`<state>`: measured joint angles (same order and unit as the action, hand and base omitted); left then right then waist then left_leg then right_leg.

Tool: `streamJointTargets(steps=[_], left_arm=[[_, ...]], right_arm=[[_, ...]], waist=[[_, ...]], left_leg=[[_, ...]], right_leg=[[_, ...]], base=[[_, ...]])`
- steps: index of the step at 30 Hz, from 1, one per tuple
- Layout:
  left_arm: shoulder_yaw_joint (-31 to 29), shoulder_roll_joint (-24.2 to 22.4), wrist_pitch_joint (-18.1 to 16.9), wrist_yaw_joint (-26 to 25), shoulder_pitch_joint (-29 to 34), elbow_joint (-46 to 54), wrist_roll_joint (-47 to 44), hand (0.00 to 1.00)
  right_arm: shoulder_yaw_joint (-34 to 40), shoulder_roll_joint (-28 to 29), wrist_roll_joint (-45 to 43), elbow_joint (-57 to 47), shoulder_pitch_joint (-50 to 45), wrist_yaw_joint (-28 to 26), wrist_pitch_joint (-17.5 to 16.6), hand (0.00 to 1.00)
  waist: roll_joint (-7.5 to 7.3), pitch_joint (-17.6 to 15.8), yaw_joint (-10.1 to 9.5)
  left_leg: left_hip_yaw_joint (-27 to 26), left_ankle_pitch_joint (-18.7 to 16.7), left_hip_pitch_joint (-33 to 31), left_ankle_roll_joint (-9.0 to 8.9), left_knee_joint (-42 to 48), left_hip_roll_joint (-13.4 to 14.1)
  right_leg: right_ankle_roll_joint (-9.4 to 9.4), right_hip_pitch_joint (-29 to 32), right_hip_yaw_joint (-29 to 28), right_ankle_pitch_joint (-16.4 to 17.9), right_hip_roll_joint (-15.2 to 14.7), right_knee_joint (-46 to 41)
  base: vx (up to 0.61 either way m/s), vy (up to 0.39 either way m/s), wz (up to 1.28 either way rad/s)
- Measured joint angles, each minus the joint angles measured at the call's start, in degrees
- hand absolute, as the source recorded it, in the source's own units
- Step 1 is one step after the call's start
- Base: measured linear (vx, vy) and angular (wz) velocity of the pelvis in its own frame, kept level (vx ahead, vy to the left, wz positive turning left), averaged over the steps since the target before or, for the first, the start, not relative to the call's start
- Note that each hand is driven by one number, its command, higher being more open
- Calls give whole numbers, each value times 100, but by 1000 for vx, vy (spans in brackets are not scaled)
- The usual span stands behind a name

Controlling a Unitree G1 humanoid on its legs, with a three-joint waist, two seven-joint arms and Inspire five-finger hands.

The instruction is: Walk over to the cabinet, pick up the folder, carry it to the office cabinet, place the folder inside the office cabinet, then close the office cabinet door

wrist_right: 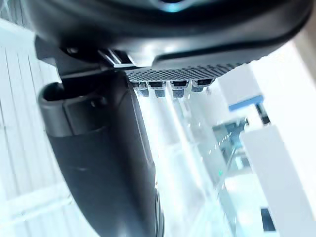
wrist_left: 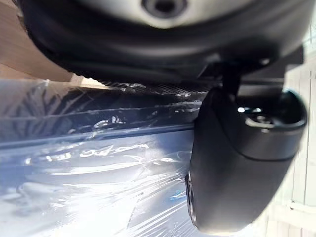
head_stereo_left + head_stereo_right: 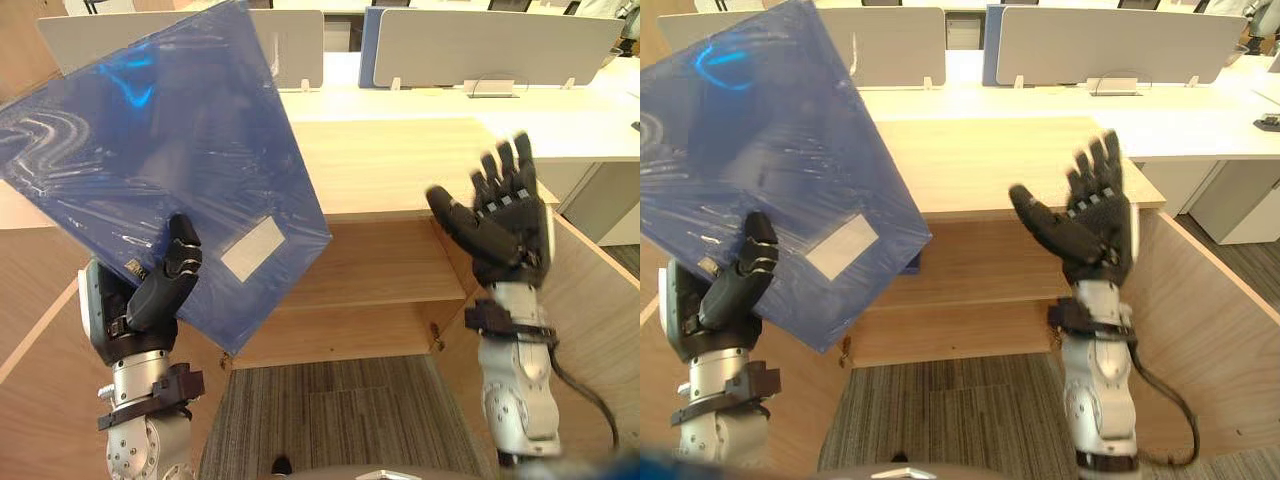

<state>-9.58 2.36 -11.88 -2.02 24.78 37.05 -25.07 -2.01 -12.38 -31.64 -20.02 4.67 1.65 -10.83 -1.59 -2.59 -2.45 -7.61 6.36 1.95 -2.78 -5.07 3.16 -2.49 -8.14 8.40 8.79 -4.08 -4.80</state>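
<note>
A large blue plastic-wrapped folder [image 3: 170, 170] with a white label stands tilted in the air at the left, and my left hand [image 3: 160, 290] is shut on its lower edge. The left wrist view has the thumb [image 2: 237, 163] pressed on the shiny blue cover [image 2: 94, 177]. My right hand [image 3: 500, 215] is raised at the right, open, palm toward the folder, holding nothing. Below and ahead is the open wooden office cabinet [image 3: 380, 270] with a shelf inside; its door [image 3: 590, 330] swings out at the right.
Another cabinet panel [image 3: 40, 330] stands open at the left. Behind the cabinet top lies a long desk [image 3: 560, 110] with grey and blue divider screens. Striped carpet [image 3: 340, 410] covers the floor in front.
</note>
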Motion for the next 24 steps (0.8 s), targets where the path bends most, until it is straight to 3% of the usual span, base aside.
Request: streamJointTargets(steps=[3, 6, 12, 20, 21, 24], left_arm=[[245, 276, -1, 241, -153, 0, -27, 0], [453, 501, -2, 442, -157, -3, -25, 0], [799, 902, -2, 633, -205, -27, -151, 0], [936, 1173, -16, 498, -321, -182, -271, 0], [939, 1274, -26, 485, -325, -190, -335, 0], [946, 1618, -115, 444, -328, -238, -427, 0]], right_arm=[[-582, -571, -338, 335, 885, -376, 6, 100], [-882, -737, -574, 630, 1415, -571, 14, 100], [-1520, -1322, -1096, 1126, 1784, -681, 91, 100], [-2350, -2128, -1366, 1638, 2557, -873, 157, 100], [-2489, -2276, -1406, 1677, 2667, -918, 160, 0], [-3009, -2762, -1686, 1765, 2951, -1052, 187, 0]], waist=[[58, 36, -46], [84, 53, -74], [135, 77, -61], [278, 134, -53], [281, 136, -52], [286, 139, -52]], left_leg=[[-1, 5, 17, 6, 0, 2], [-1, 9, 26, 13, 0, 1], [-5, 35, 37, 48, -6, -35], [37, 96, 26, 83, -31, -47], [45, 106, 21, 81, -31, -45], [51, 117, 12, 82, -32, -44]], right_leg=[[-10, -7, -9, -16, 0, -16], [-30, -8, -15, -30, -4, -33], [-44, -8, -20, -41, -14, -58], [-33, -4, 29, -53, -15, -87], [-28, -4, 37, -56, -13, -85], [-22, -1, 43, -66, -11, -79]], base=[[-22, 10, 0], [-37, 16, 0], [-48, 15, -1], [-42, 8, 3], [0, 0, 3], [0, 0, 0]])
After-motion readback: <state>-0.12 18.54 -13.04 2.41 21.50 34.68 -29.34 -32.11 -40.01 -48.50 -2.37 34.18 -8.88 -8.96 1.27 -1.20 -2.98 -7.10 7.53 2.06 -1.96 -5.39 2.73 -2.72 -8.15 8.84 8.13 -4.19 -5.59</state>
